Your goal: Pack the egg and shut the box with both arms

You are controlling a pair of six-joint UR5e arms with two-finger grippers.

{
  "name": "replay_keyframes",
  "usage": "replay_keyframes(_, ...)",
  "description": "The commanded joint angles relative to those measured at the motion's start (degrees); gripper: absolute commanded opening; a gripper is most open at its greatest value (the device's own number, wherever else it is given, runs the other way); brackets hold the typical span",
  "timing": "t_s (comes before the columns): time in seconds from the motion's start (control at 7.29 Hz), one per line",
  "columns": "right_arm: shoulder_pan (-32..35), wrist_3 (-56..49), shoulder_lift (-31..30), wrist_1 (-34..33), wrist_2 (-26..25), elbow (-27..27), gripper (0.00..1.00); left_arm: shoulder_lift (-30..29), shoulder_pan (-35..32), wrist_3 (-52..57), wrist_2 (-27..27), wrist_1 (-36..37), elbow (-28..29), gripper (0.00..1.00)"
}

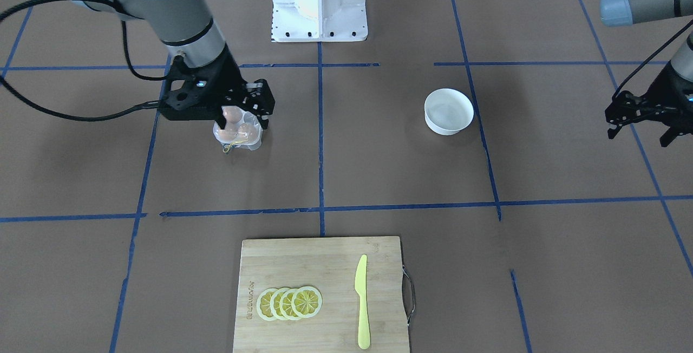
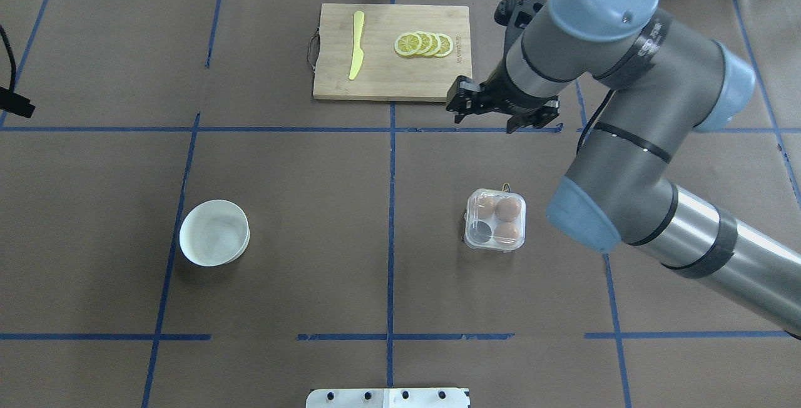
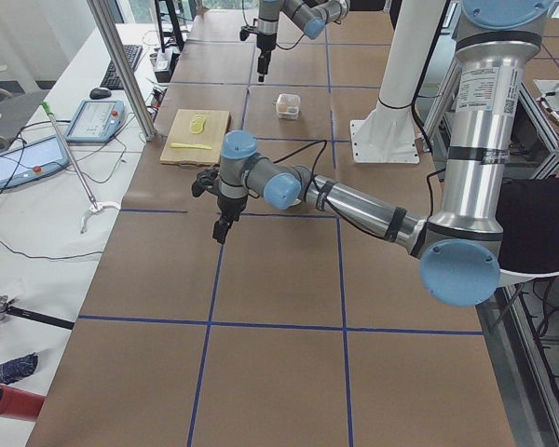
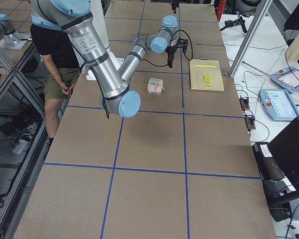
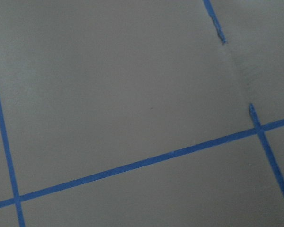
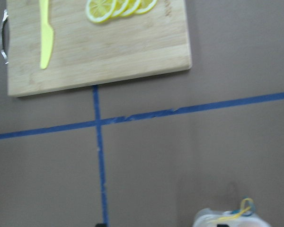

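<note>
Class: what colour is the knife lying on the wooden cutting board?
The knife is light yellow, seen most clearly in the exterior front-facing view.

On table (image 2: 300, 164), right of centre: box (image 2: 495, 219). In it three eggs (image 2: 509, 208): two in far cups, one near-right. Bowl (image 2: 214, 233) well left, level with box. Board (image 2: 392, 79) far side, centre; on it knife (image 2: 357, 52) left, lemon slices (image 2: 424, 44) right, overlapping. Right gripper (image 2: 504, 117) raised, between box and board. Left gripper (image 1: 644, 120) raised, left of bowl, well apart. Base (image 2: 388, 397) near edge, centre. Sides robot's own, far = away from base.
</note>
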Motion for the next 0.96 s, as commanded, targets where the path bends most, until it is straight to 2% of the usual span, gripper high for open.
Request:
replay_keyframes(0.0, 12.3, -24.48, -7.93, -7.14, 3.79, 1.82, 1.0, 1.17, -8.07, 10.39, -0.8, 0.04, 3.12, 1.0)
replay_keyframes(0.27, 25.23, -46.29, -18.12, -7.24, 11.18, 0.86, 1.0, 0.99, -15.55, 20.68, -4.83, -0.04, 10.14, 1.0)
replay_keyframes(0.41, 30.25, -54.14, -21.92, -6.89, 14.6, -2.1, 1.0, 0.9, -17.41, 22.13, -4.94, 0.04, 11.66, 1.0)
replay_keyframes(0.55, 36.04, -63.53, -24.13, -6.71, 17.16, -7.7, 1.0, 1.08, -17.87, 22.14, -6.16, 1.7, 12.98, 1.0)
replay_keyframes(0.69, 40.37, -69.28, -24.24, -6.71, 19.62, -13.33, 1.0, 1.25, -17.87, 21.62, -10.0, 4.5, 13.08, 1.0)
replay_keyframes(0.82, 42.67, -70.81, -25.72, -6.36, 19.74, -16.52, 1.0, 2.65, -17.87, 21.61, -10.3, 4.53, 12.73, 1.0)
